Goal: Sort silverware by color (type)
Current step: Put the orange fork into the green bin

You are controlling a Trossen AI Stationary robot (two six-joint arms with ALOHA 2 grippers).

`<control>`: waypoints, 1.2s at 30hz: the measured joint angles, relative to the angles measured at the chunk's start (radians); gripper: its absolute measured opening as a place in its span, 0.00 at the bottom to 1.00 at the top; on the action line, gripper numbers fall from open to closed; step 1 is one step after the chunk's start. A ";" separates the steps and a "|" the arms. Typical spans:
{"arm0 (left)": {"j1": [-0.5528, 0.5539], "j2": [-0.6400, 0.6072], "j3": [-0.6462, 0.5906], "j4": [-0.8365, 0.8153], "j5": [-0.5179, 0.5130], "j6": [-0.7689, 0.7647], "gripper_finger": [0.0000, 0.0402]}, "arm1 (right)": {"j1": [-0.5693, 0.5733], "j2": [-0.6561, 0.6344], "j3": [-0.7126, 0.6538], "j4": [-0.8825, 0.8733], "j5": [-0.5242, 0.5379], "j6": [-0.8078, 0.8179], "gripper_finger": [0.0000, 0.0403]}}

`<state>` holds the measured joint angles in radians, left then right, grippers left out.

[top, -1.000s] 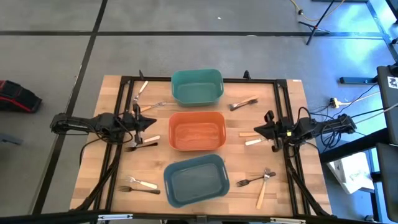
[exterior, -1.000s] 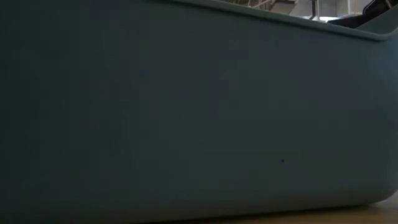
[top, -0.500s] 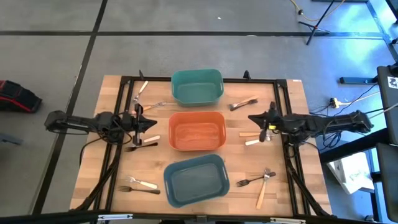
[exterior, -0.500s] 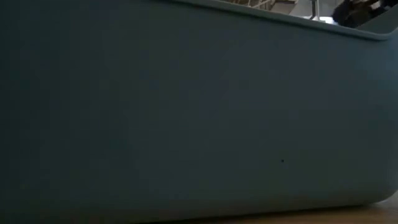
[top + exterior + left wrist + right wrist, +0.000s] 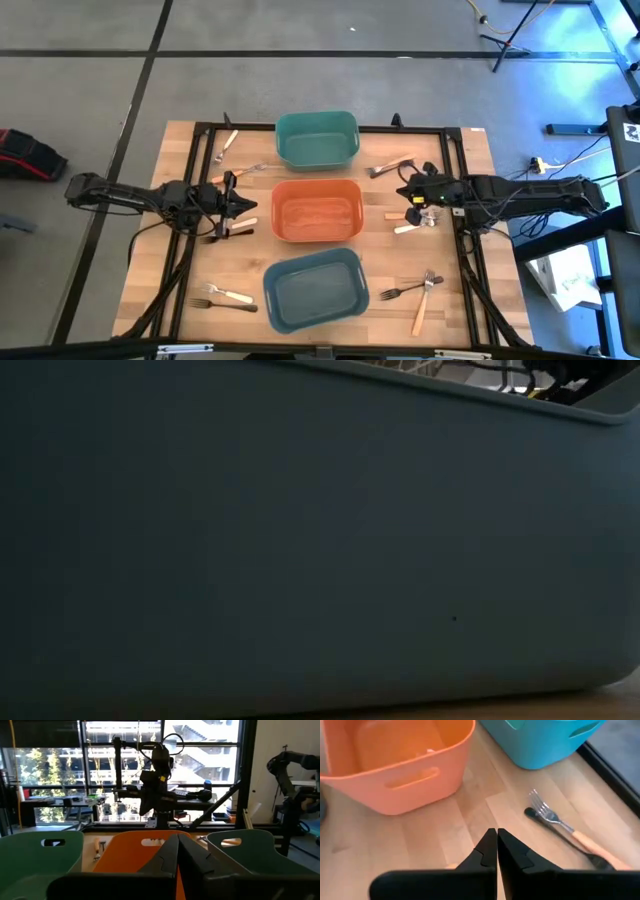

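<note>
The silverware is small forks scattered on the wooden table either side of three bins. Right of the teal bin point(image 5: 317, 138) a dark metal fork point(image 5: 547, 820) and a wooden-handled fork point(image 5: 580, 840) lie together point(image 5: 390, 166). Two more forks point(image 5: 404, 221) lie right of the orange bin point(image 5: 317, 210). My right gripper point(image 5: 407, 190) point(image 5: 496, 836) hovers shut above the table beside them, tilted down. My left gripper point(image 5: 248, 206) point(image 5: 177, 842) is shut, pointing level at the orange bin, above a dark fork point(image 5: 222, 234). Neither gripper holds anything.
The blue-grey bin point(image 5: 313, 288) stands nearest; its wall point(image 5: 300, 540) fills the low view. Other forks lie at the far left point(image 5: 228, 143) point(image 5: 250, 170), near left point(image 5: 225, 297) and near right point(image 5: 415, 295). A black frame point(image 5: 455, 170) edges the work area.
My right gripper has swung from the table's right side toward the orange bin and the far edge, sinking and tipping its fingers downward. It has stayed shut. No fork has moved.
</note>
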<state>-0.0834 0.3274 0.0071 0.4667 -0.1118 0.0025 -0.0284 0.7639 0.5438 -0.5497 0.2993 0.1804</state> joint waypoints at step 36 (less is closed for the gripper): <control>0.000 0.001 0.000 -0.005 -0.061 -0.105 0.01 | 0.003 0.561 0.001 -0.057 -0.154 -0.007 0.37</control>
<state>-0.0834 0.3283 0.0071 0.4619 -0.1727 -0.1024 -0.0250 1.3246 0.5447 -0.6066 0.1454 0.1737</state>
